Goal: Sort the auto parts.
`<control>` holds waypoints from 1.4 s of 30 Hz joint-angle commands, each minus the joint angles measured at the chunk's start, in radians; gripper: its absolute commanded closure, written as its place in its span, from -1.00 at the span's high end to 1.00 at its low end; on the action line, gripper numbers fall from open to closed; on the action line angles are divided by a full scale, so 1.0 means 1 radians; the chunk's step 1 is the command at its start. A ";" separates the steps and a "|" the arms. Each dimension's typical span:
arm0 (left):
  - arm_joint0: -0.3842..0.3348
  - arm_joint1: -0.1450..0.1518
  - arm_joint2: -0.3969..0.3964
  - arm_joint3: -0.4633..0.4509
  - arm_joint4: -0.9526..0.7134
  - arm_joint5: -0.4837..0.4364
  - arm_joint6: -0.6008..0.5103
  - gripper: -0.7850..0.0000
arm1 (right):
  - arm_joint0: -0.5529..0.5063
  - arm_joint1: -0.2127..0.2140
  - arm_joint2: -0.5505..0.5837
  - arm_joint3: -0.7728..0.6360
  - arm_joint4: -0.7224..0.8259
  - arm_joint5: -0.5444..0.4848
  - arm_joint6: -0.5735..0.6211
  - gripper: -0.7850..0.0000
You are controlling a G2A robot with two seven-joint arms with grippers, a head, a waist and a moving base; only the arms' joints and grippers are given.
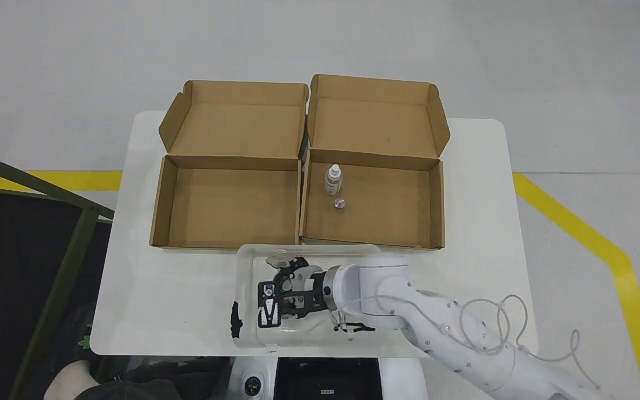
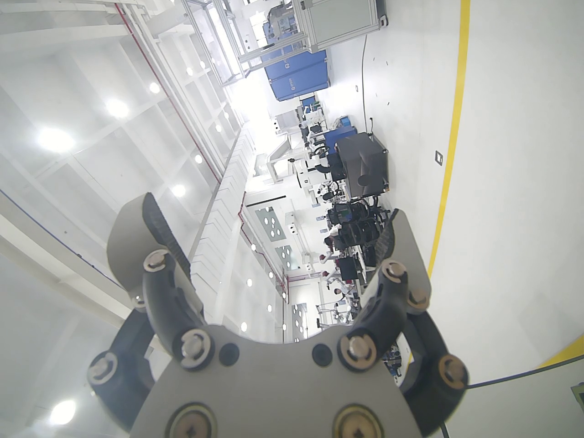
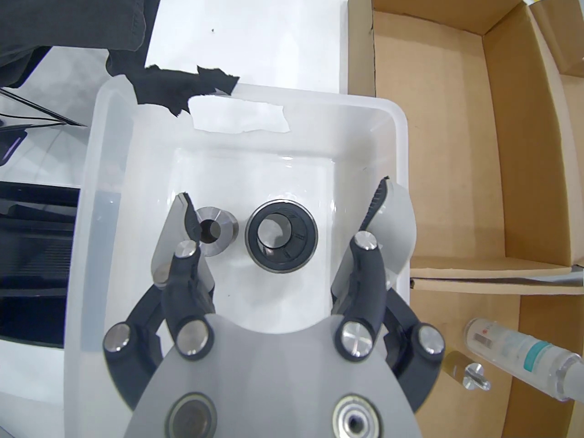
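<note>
My right gripper [image 3: 285, 193] [image 1: 272, 302] hangs open over the clear plastic bin [image 3: 392, 113] [image 1: 245, 262] at the table's front. In the bin lie a black ring-shaped bearing [image 3: 280, 235] between the spread fingers and a small steel bushing [image 3: 218, 231] right beside one fingertip [image 3: 190, 218]. The right cardboard box [image 1: 435, 205] holds a small clear bottle [image 1: 333, 179] [image 3: 520, 348] and a little metal part [image 1: 340, 203] [image 3: 474, 376]. The left cardboard box [image 1: 230, 205] [image 3: 433, 116] has nothing in it. My left gripper [image 2: 273, 221] is open, held up toward the hall's ceiling and far wall.
Both boxes stand side by side behind the bin with their lids folded back. A torn black tape scrap [image 3: 182, 86] sticks on the bin's rim. Dark cloth [image 3: 73, 6] lies off the table's left front corner.
</note>
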 commanded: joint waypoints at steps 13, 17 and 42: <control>0.000 0.000 0.000 0.000 0.000 0.000 0.000 1.00 | -0.001 -0.007 0.016 0.053 0.007 0.011 0.028 0.38; 0.000 0.000 0.000 0.000 0.000 0.000 0.000 1.00 | -0.003 -0.008 0.022 0.060 0.004 0.014 0.026 0.37; 0.000 0.000 0.000 0.000 0.000 0.000 0.000 1.00 | 0.031 -0.046 -0.023 0.154 -0.016 0.026 0.031 0.26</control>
